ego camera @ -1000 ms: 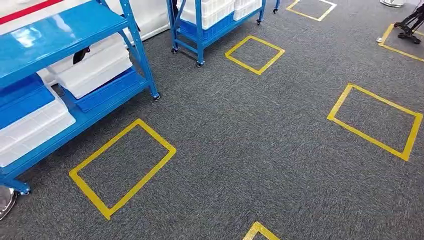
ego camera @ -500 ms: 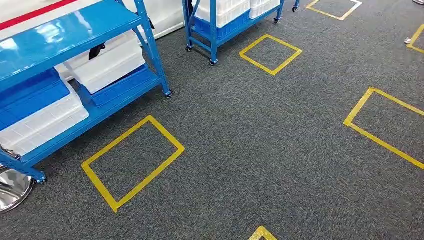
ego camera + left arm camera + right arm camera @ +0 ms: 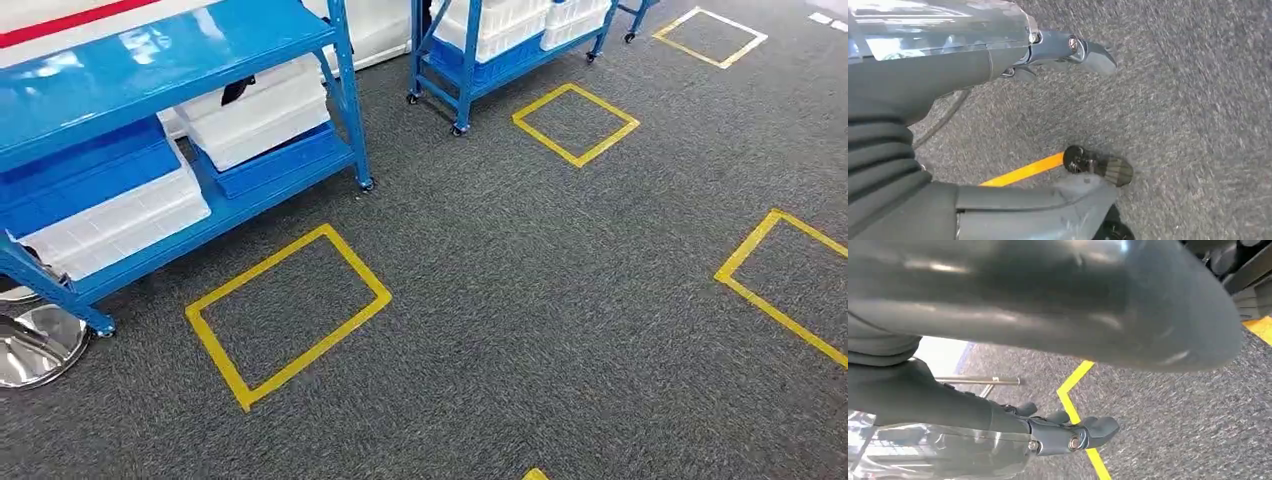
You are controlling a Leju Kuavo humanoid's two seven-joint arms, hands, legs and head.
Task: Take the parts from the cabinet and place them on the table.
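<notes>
A blue shelving cabinet on castors stands at the left of the head view. On its lower shelves sit a white bin, a blue bin and another white bin. A second blue cabinet with white bins stands farther back. In the left wrist view my left hand hangs over the grey carpet, fingers apart and holding nothing. My right hand also hangs over the carpet in the right wrist view, with nothing in it.
Yellow tape squares mark the grey carpet in front of the near cabinet, by the far cabinet and at the right. A chrome round base stands beside the near cabinet's front leg.
The whole head picture has shifted right, so the camera has turned left. The near cabinet now takes up more of the view and the chrome base has come further into sight.
</notes>
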